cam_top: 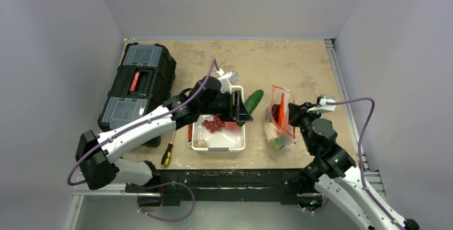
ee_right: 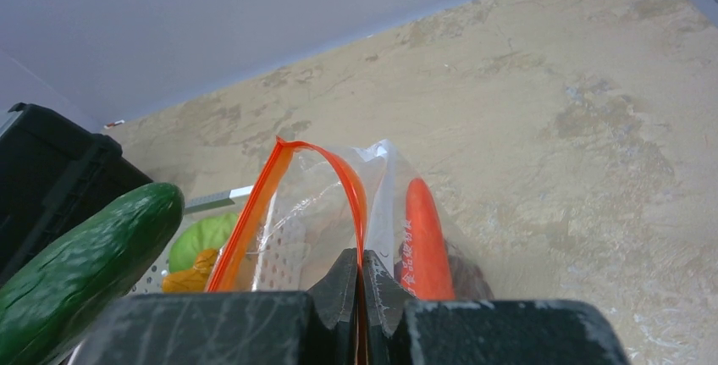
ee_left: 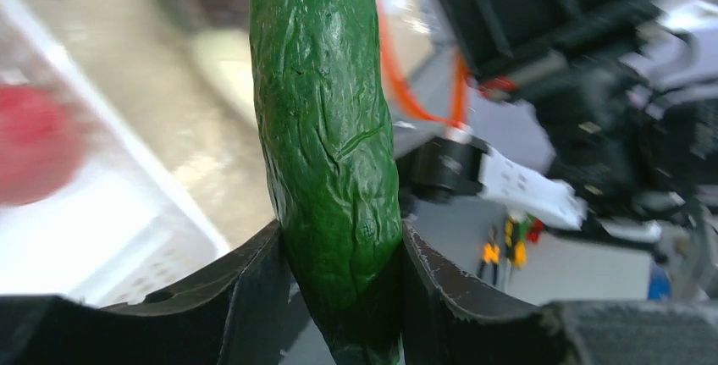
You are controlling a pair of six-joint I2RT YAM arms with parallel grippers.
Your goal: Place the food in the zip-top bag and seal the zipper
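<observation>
Left fingers (ee_left: 245,289) are clamped on one end of the long dark green toy cucumber (ee_left: 326,128), holding it between the white rectangular plastic tray (cam_top: 218,148) and the clear zip-top plastic bag (ee_right: 305,221) on the table (cam_top: 299,64). Right fingers (ee_right: 337,284) are pinching the bag's red-orange zipper strip (ee_right: 250,204), so the mouth gapes. An orange toy carrot (ee_right: 423,238) sits inside.

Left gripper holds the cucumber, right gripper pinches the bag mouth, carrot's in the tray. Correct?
No. The carrot is inside the zip-top bag, not the tray; the right wrist view shows it. Left gripper on cucumber, right gripper on bag mouth: correct.
</observation>
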